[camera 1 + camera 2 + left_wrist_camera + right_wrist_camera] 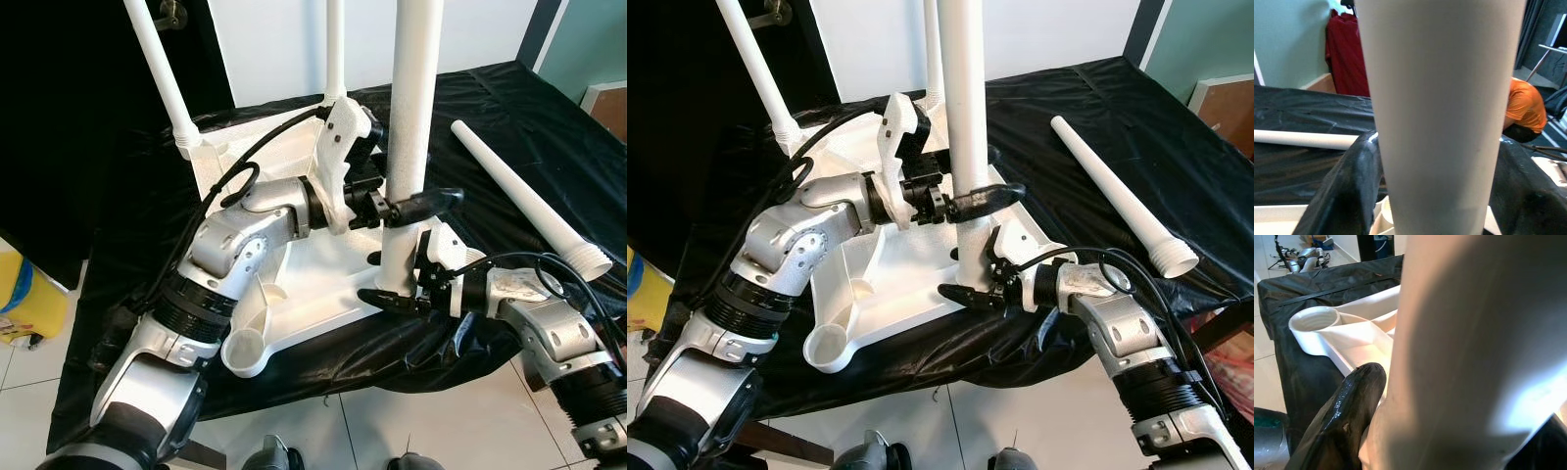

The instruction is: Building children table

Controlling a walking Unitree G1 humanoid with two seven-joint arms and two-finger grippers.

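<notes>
Both my left hand (416,206) and right hand (397,297) grip the leg (411,127); keep it upright while twisting into the tabletop (313,294) socket.

tabletop (323,284): white, upside down | three legs upright | spare leg (529,201): lying beside

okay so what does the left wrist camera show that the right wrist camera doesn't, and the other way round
Left wrist view alone: a loose white leg lying on the black cloth, a red garment against the wall, and a person in an orange top bending down behind.

Right wrist view alone: the open round socket at a corner of the upturned white tabletop, plus tiled floor.

Both: the upright white leg close up, with that gripper's black fingers on either side of it.
</notes>
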